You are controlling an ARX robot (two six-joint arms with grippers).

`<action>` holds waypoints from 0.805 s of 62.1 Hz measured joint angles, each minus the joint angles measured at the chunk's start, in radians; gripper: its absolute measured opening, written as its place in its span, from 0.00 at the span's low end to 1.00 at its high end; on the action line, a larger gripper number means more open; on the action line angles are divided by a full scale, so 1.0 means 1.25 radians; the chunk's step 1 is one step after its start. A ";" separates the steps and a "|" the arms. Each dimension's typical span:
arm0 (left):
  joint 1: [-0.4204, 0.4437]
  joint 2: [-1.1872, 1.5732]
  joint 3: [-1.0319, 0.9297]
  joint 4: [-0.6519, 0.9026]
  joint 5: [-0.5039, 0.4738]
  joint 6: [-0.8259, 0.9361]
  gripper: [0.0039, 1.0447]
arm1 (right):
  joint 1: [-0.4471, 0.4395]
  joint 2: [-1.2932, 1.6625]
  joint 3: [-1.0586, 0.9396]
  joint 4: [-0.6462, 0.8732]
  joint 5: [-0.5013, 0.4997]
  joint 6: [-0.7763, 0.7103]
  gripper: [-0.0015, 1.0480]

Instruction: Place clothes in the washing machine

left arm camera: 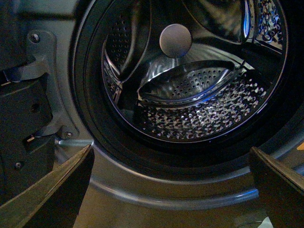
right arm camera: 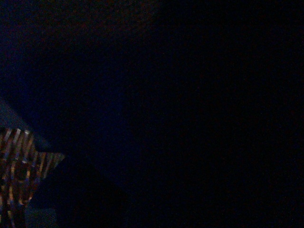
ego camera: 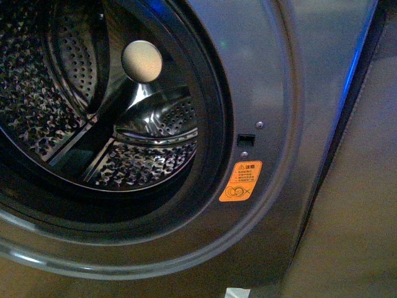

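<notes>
The washing machine point(ego camera: 267, 74) fills the front view, its grey front around a dark-rimmed porthole that stands open. Inside, the perforated steel drum point(ego camera: 149, 164) holds nothing that I can see, and the cream hub point(ego camera: 141, 61) sits at its back. In the left wrist view my left gripper point(left arm camera: 172, 187) is open, just in front of the lower porthole rim point(left arm camera: 142, 178), with one dark finger point(left arm camera: 52, 190) at each side and nothing between them. The same drum point(left arm camera: 199, 111) and hub point(left arm camera: 175, 40) show beyond it. The clothes are out of view. The right wrist view is dark.
An orange warning sticker point(ego camera: 240, 181) and a small latch slot point(ego camera: 245, 139) sit on the panel right of the porthole. A door hinge bracket point(left arm camera: 40, 66) is on the other side of the opening. A brown surface point(ego camera: 360, 217) lies right of the machine's edge.
</notes>
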 joint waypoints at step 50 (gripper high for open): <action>0.000 0.000 0.000 0.000 0.000 0.000 0.94 | -0.035 -0.771 -0.214 0.027 -0.343 0.191 0.16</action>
